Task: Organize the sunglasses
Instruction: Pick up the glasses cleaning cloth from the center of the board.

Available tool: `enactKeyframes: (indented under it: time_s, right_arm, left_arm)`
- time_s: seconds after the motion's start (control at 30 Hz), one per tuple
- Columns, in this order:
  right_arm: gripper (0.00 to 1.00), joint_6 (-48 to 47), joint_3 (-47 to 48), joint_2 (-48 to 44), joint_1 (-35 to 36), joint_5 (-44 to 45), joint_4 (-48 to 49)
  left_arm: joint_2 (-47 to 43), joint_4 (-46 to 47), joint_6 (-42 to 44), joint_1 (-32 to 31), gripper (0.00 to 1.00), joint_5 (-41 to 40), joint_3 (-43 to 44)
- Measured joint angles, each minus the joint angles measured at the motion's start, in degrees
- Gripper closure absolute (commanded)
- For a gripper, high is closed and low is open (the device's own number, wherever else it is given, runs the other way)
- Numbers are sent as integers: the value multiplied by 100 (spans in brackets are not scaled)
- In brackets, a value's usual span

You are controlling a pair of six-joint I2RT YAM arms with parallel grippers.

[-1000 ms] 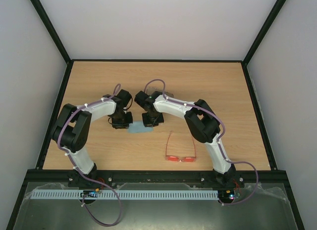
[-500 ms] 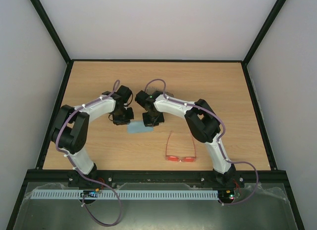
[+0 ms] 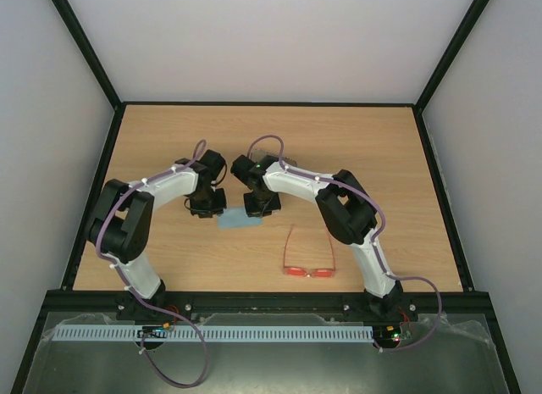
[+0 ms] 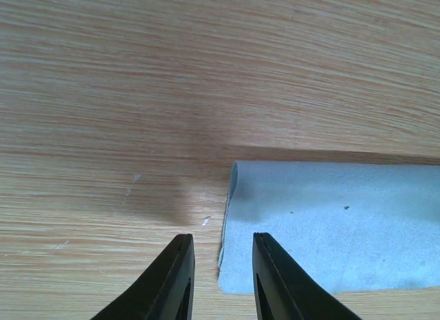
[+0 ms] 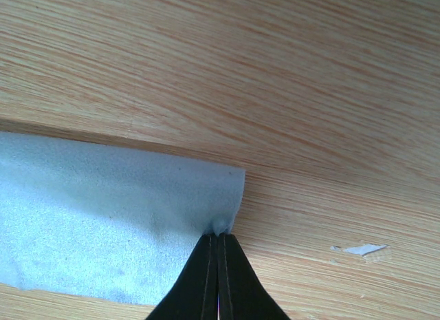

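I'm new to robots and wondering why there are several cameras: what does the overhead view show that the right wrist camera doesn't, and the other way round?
Only overhead: the left arm, the right arm, and the thin-framed red sunglasses lying unfolded beside the right arm. Only the right wrist: the right gripper shut, pinching the edge of the light-blue fabric cloth, and a small white fleck. Both: that cloth and the wooden table.

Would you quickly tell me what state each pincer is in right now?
Left pincer: slightly open, holding nothing, poised over the edge of the light-blue cloth.
Right pincer: closed, pinching the cloth's edge.
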Motion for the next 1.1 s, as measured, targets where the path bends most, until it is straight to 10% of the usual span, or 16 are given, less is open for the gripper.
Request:
enactKeyframes:
  time_s: [1.1]
  right_arm:
    - [99,-17,-90,-48,-50,-83,50]
  left_arm:
    - [304,-50,4,-297,98,-247,63]
